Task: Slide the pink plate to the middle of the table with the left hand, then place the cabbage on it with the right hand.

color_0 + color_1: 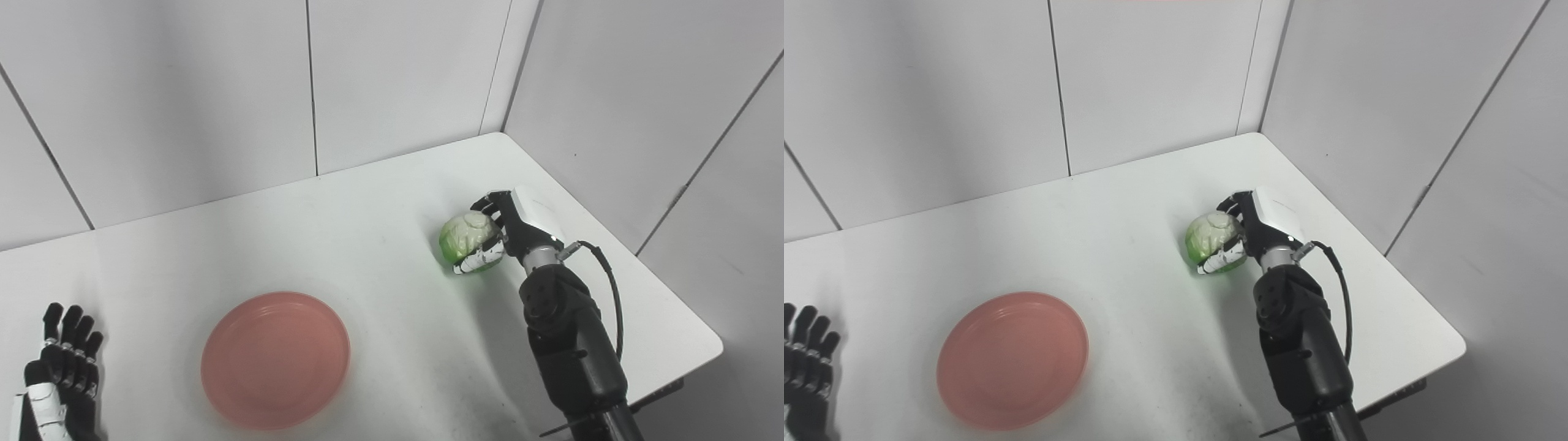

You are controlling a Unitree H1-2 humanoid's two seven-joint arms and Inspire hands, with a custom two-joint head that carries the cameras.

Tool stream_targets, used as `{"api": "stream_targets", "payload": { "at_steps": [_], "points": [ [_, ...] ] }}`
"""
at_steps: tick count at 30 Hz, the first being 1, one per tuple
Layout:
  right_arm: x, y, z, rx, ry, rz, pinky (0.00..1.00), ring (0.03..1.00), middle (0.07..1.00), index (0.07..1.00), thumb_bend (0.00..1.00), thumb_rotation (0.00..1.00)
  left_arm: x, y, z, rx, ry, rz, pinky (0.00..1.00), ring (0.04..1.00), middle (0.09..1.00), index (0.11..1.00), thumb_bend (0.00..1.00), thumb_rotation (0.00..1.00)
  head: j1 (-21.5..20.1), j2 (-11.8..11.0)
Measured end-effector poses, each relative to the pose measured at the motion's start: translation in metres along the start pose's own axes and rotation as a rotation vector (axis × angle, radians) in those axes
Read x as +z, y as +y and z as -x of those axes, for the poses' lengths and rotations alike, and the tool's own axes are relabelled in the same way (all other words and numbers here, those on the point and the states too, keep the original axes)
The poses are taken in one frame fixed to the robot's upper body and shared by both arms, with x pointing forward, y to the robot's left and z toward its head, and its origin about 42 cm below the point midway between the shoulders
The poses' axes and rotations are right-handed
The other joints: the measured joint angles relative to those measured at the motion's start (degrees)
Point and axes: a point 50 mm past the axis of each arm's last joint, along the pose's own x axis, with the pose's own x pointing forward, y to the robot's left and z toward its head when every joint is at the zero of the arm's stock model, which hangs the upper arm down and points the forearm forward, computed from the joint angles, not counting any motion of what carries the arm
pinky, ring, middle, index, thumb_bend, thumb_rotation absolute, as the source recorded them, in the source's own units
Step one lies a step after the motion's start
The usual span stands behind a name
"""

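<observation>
Partly hidden, the cabbage (468, 240) sits in right hand (511, 229) fingers; left hand (61, 367) cropped, released

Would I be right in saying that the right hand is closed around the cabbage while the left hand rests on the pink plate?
Not quite. In the left eye view, the left hand rests on the table, apart from the pink plate. The right hand is indeed closed around the cabbage.

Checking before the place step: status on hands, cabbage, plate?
Right hand shut on cabbage, far right. Left hand open, off the plate. Plate empty, path to it unobstructed.
</observation>
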Motion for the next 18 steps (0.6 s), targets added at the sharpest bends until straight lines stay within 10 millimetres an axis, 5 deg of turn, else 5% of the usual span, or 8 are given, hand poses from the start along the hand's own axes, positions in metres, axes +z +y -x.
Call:
{"api": "stream_targets", "payload": {
  "at_steps": [5,13,18],
  "points": [
    [-0.001,0.001,-0.001,-0.010,0.004,-0.005,0.34,0.448,0.472,0.497,0.53,0.00,0.000,-0.001,0.000,0.001,0.000,0.003,1.00,1.000,1.000,1.000,0.74,1.00,0.7,-0.4],
    [0.004,-0.005,0.005,-0.031,-0.046,-0.107,0.45,0.525,0.519,0.465,0.53,0.00,-0.001,-0.004,-0.001,0.000,0.000,0.007,1.00,1.000,1.000,1.000,0.73,1.00,3.0,-1.2],
    [0.011,-0.006,0.007,0.019,-0.138,-0.204,0.33,0.419,0.521,0.503,0.52,0.00,-0.002,-0.011,-0.001,0.004,0.002,0.000,1.00,1.000,1.000,1.000,0.73,1.00,5.4,-1.7]
  ]
}}
